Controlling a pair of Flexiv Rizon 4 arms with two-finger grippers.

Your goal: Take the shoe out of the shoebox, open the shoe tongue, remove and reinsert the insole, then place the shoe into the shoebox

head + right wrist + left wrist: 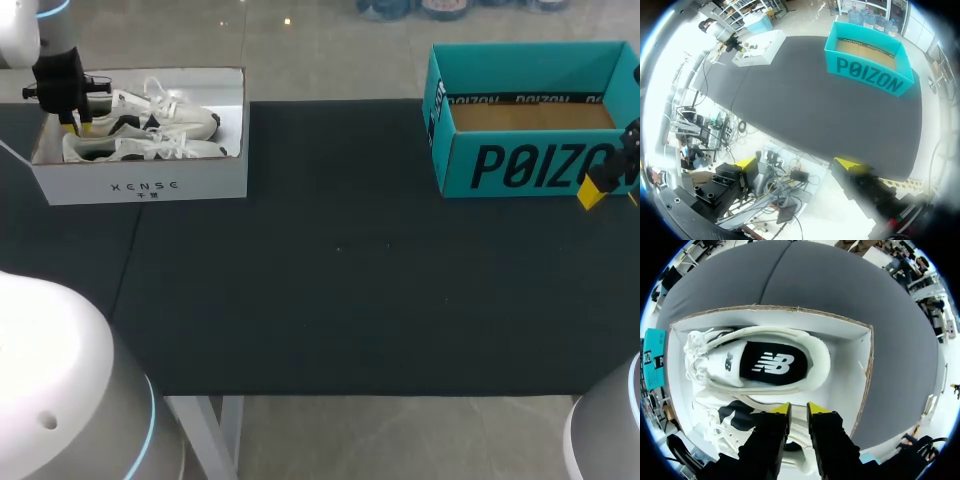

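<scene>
A white shoebox (140,186) at the table's far left holds two white shoes lying side by side. My left gripper (75,125) hangs inside it at the heel end. In the left wrist view its fingers (799,411) stand a narrow gap apart, with no part of the back shoe (730,417) pinched between them. Just ahead of the tips lies the front shoe (765,362), its dark insole showing. In the head view these are the back shoe (185,115) and the front shoe (150,150). My right gripper (797,163) is open and empty, near the teal box's front corner (600,188).
A teal open box (530,165) with a brown bottom stands at the far right, also seen from the right wrist (867,70). The white shoebox's wall (862,370) rises close beside my left fingers. Dark mat (340,270) spans the table between the boxes.
</scene>
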